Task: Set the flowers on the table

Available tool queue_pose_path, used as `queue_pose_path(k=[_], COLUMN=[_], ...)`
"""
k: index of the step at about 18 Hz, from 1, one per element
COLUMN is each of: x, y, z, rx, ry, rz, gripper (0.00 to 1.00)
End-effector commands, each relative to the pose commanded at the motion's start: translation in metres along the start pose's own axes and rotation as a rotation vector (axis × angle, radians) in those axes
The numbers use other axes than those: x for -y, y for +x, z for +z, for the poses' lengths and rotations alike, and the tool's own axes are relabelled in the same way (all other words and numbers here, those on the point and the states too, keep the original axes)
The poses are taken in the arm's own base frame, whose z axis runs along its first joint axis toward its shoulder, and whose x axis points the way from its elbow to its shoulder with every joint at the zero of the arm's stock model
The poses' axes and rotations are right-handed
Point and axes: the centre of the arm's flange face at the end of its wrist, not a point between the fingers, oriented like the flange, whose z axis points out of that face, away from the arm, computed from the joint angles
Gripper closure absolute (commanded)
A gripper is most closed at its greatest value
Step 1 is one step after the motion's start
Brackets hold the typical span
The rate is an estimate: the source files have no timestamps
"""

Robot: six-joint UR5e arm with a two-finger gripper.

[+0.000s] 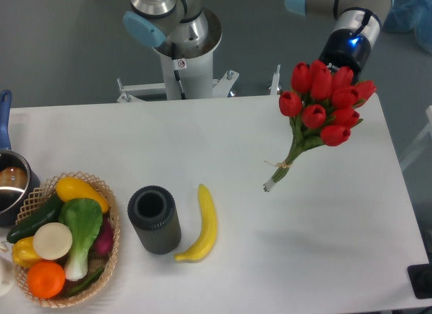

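Observation:
The flowers [322, 103] are a bunch of red tulips with green stems tied by a thin band. They hang in the air above the right part of the white table [223, 135], heads up and to the right, stem ends pointing down-left. My gripper [344, 52] comes in from the upper right, directly behind the tulip heads. Its fingers are hidden by the blossoms, and the bunch hangs from it. A faint shadow lies on the table below the bunch.
A yellow banana [204, 223] and a dark ribbed cylinder cup [154, 219] lie at front centre. A wicker basket [115, 223] of vegetables and fruit stands at the front left, with a pot [10, 186] at the left edge. The robot base [182, 54] stands behind the table.

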Motion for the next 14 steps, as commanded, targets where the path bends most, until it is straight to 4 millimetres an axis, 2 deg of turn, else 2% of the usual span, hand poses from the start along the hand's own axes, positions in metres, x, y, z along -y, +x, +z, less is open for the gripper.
queue_pose_path(k=[9,14], x=[0.001,-0.012], y=[-0.001,0.000], z=[-0.002,0.002], rx=[0.005,0.077], ry=[-0.004,-0.188], rz=[-0.002,0.007], gripper=[0.78,0.78])
